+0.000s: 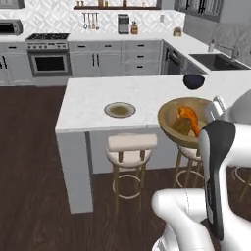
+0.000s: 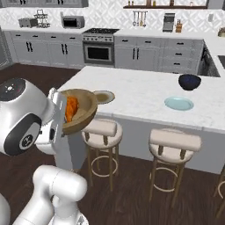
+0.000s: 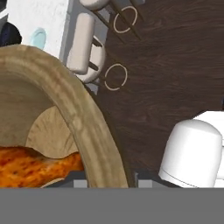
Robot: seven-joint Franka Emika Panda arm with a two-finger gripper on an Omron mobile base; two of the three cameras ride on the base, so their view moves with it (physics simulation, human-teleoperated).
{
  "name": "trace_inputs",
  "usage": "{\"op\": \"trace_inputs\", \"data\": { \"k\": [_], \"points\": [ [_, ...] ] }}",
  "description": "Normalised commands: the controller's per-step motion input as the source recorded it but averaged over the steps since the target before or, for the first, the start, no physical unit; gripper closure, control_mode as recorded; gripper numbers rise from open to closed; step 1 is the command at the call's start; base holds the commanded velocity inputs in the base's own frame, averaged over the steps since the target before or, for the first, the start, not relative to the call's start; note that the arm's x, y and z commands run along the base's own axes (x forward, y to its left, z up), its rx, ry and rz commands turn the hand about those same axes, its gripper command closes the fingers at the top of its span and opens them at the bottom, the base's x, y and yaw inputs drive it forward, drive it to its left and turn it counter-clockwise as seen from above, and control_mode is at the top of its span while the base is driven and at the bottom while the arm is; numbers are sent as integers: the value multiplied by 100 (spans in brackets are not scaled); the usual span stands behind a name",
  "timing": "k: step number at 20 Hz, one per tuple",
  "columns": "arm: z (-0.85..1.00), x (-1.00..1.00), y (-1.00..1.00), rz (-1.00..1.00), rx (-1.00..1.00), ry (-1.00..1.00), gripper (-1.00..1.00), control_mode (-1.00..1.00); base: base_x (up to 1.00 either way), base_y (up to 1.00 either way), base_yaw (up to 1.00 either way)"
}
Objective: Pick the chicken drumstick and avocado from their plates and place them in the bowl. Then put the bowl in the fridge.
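White marble island counter (image 1: 93,98) behind. Tan wooden bowl (image 1: 169,117) tilted, holding glossy orange drumstick (image 1: 188,117) and dark avocado (image 1: 180,127). Gripper (image 3: 109,183) jaws well apart, pinching bowl rim.

Gripper (image 2: 56,115) clamped on rim of bowl (image 1: 171,117), bowl lifted off counter (image 1: 88,105), tilted, out over stools (image 2: 102,128). Inside bowl: chicken drumstick (image 1: 188,116) with avocado (image 1: 181,126) touching just below it. Beyond gripper, on counter: one plate (image 1: 119,110) near counter edge, second plate (image 2: 179,103) well apart toward sink side, dark bowl (image 2: 190,81) just behind second plate.
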Motion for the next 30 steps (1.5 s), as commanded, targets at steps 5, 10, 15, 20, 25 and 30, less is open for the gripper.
{"op": "trace_inputs", "data": {
  "k": [5, 10, 15, 20, 25, 30],
  "points": [
    [0, 0, 0, 0, 0, 0, 100, 100, -52, 100, 33],
    [0, 0, 0, 0, 0, 0, 100, 100, -4, 100, 27],
    [0, 0, 0, 0, 0, 0, 100, 100, 97, 100, 2],
    [0, 0, 0, 0, 0, 0, 100, 100, 100, 100, 0],
    [0, 0, 0, 0, 0, 0, 100, 100, 100, 100, 0],
    [0, 0, 0, 0, 0, 0, 100, 100, 100, 100, -2]
  ]
}}
